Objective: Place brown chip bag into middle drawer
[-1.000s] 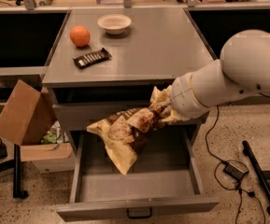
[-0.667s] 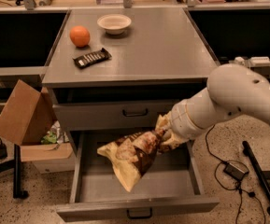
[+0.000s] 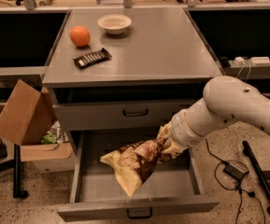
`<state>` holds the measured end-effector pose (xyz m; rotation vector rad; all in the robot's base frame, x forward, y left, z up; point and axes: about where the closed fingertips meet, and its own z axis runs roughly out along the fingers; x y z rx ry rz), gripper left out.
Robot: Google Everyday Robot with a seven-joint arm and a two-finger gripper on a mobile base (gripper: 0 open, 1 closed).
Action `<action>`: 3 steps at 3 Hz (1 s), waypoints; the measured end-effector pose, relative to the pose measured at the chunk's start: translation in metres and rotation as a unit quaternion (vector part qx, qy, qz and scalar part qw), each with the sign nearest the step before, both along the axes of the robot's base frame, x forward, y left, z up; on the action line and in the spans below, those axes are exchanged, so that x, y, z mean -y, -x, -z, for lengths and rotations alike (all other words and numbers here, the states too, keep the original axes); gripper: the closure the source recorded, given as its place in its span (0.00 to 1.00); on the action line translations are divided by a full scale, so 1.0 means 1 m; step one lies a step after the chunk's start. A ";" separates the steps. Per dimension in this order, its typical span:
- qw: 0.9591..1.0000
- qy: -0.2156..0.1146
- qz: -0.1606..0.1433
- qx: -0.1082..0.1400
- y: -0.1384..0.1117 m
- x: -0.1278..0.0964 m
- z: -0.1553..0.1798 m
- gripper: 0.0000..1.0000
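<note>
The arm has come down lower and the brown chip bag has come down with it, so now the bag hangs in the open middle drawer and not up by the drawer above. My gripper is at the right side of the drawer, squeezed tight on one yellow end of the bag. I hold it by that end so the rest can hang out to the left and tip down toward the drawer floor. The low corner looks very near the floor, but I cannot tell if it touches. The drawer is pulled far out, so the big bag has room. The top drawer is closed, so it stays out of my way. The orange, the bowl and the candy wrapper sit up on top, well apart from my work. I think I am almost done: go down a little more, then let go.
</note>
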<state>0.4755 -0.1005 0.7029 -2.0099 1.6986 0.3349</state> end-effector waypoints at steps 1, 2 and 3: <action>1.000 0.008 0.029 -0.007 -0.008 0.009 0.018 1.00; 0.996 0.011 0.089 -0.027 -0.022 0.030 0.059 1.00; 0.988 -0.010 0.148 -0.050 -0.034 0.053 0.103 1.00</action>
